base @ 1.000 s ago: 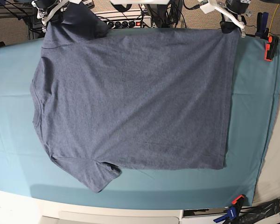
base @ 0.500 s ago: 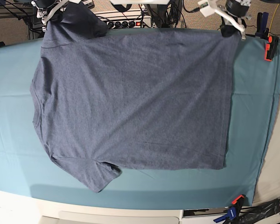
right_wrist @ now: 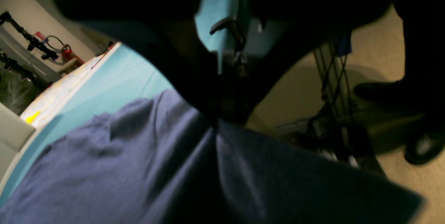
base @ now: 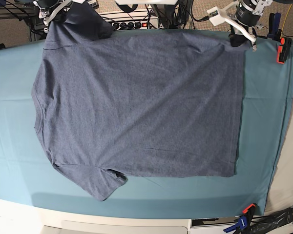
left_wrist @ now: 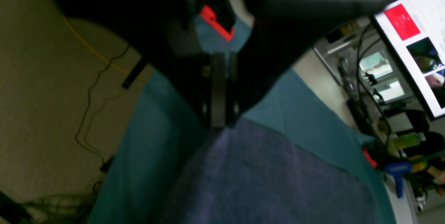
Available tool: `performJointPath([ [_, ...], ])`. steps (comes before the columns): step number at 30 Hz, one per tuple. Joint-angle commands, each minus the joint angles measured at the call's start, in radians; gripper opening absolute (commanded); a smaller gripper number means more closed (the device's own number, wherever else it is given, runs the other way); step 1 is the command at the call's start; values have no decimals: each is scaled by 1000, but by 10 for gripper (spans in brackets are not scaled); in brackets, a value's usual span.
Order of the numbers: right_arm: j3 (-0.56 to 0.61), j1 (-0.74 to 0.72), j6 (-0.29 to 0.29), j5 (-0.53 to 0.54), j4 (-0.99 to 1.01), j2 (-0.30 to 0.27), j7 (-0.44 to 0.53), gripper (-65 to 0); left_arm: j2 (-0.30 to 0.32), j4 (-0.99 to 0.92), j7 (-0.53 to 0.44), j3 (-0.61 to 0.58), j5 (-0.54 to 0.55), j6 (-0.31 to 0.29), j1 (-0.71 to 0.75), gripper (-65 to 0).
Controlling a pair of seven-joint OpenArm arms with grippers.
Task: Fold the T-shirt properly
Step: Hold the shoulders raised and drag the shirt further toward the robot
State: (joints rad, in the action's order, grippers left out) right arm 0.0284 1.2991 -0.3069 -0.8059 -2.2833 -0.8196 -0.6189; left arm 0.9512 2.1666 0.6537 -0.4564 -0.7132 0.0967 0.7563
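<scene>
You had both grippers clamped on the far edge of the T-shirt (base: 136, 102), one at each end of that edge. The left gripper (base: 242, 38) was pinched shut on the hem corner; in the left wrist view its jaws met flat together with the blue-grey cloth running straight out from their tips. The right gripper (base: 56, 17) was likewise closed on the cloth at the shoulder and sleeve end, and in the right wrist view the fabric (right_wrist: 194, 168) hung from the closed tips in loose folds.

From either gripper, the whole shirt lay away toward the near edge of the teal table cloth (base: 263, 146), spread flat, plain side up, with no lettering showing. Its long axis, collar to hem, ran along the line joining your two grippers, so the grippers sat at the two ends of one long side. The free long side was the one farthest from both of them, with the other sleeve (base: 95, 183) sticking out beyond it, on the right gripper's side.

That was the relation your next move turned on, as I judge it: with both arms equally placed on the same edge, a fold would carry that edge over the body toward the far free side, and both grippers would need to travel together to keep the edge straight. The sleeve end looked bunched at the right gripper, while the cloth below the left gripper lay smoother, so the right side seemed likelier to drag or crease.
</scene>
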Motion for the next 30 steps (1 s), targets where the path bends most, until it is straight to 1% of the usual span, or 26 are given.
performJointPath([
  [1,-28,10,12,3,2,-6,-8,-650,16,9,-8,15,-14,11,5,-650],
  [4,-83,10,3,32,24,-6,2,-650,19,7,-23,51,32,11,5,-650],
  [7,-93,10,-13,40,24,-6,15,-650,27,7,-26,77,42,6,6,-650],
  [9,-84,10,-19,43,24,-6,16,-650,30,7,-26,77,45,6,7,-650],
  [13,-46,10,-20,38,24,-6,4,-650,30,7,-25,77,76,-28,10,-650],
  [17,1,10,-19,-5,24,-6,-14,-650,30,7,-23,77,75,-27,14,-650],
  [19,12,10,-19,-7,24,-5,-18,-650,30,7,-21,77,75,-27,14,-650],
  [25,13,10,-18,-26,24,-5,-29,-650,44,7,-13,77,51,-26,76,-650],
  [30,13,10,-18,-25,24,-3,-32,-650,43,7,0,77,43,-26,110,-650],
])
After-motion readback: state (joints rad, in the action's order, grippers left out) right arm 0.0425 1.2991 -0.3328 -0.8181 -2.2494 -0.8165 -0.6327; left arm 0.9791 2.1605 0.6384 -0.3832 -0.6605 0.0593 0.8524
